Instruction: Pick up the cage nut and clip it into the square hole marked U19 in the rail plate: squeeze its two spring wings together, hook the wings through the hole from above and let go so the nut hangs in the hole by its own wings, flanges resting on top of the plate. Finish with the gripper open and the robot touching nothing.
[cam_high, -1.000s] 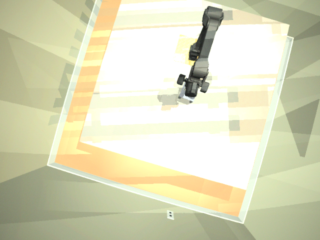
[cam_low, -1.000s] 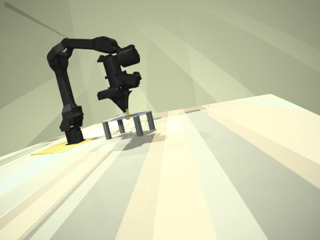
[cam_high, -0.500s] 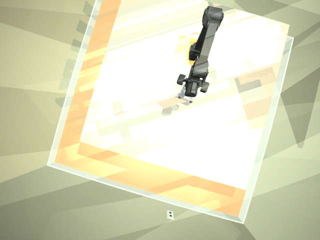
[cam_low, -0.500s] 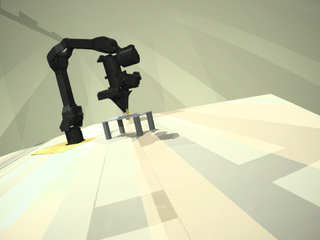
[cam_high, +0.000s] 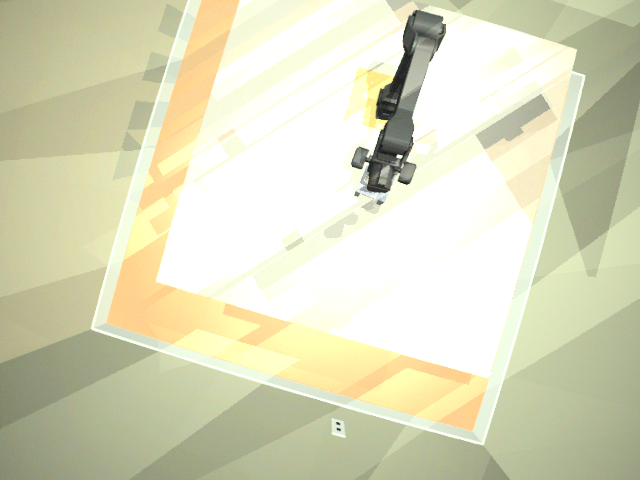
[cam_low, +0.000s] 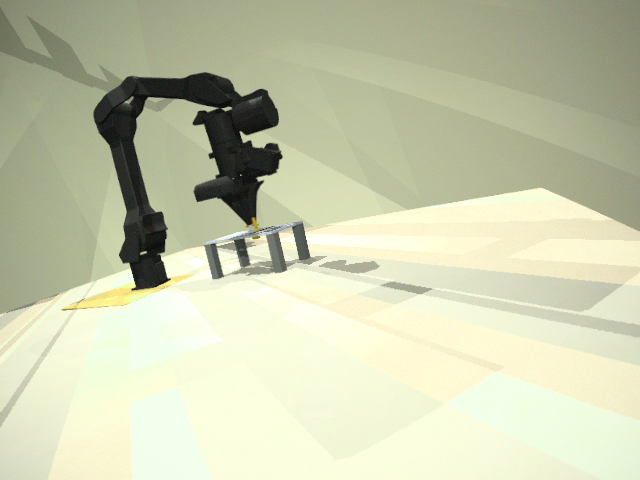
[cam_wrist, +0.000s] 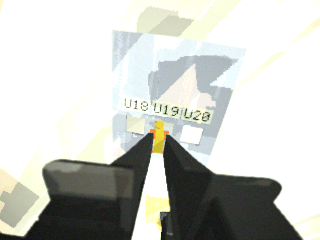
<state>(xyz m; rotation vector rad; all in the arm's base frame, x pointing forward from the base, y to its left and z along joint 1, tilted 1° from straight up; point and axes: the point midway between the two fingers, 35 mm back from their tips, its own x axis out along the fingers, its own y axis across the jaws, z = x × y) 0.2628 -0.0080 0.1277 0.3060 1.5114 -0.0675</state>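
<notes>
Patchy pale tabletop (cam_high: 320, 279) (cam_low: 320, 351), blocky black fingers (cam_low: 251, 223)

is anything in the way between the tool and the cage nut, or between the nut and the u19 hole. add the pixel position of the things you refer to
Nothing visible blocks either: the tool (cam_low: 252, 224) (cam_wrist: 158, 138) is shut on the cage nut (cam_low: 254, 227) (cam_wrist: 159, 136), which is at the U19 hole in the rail plate (cam_low: 222, 239) (cam_wrist: 131, 65). Whether its wings have hooked is unclear.

The rail plate (cam_low: 222, 239) (cam_wrist: 132, 60) is showing a smooth, metal-like finish; its legs (cam_low: 276, 252) are appearing matt at six o'clock below.
</notes>
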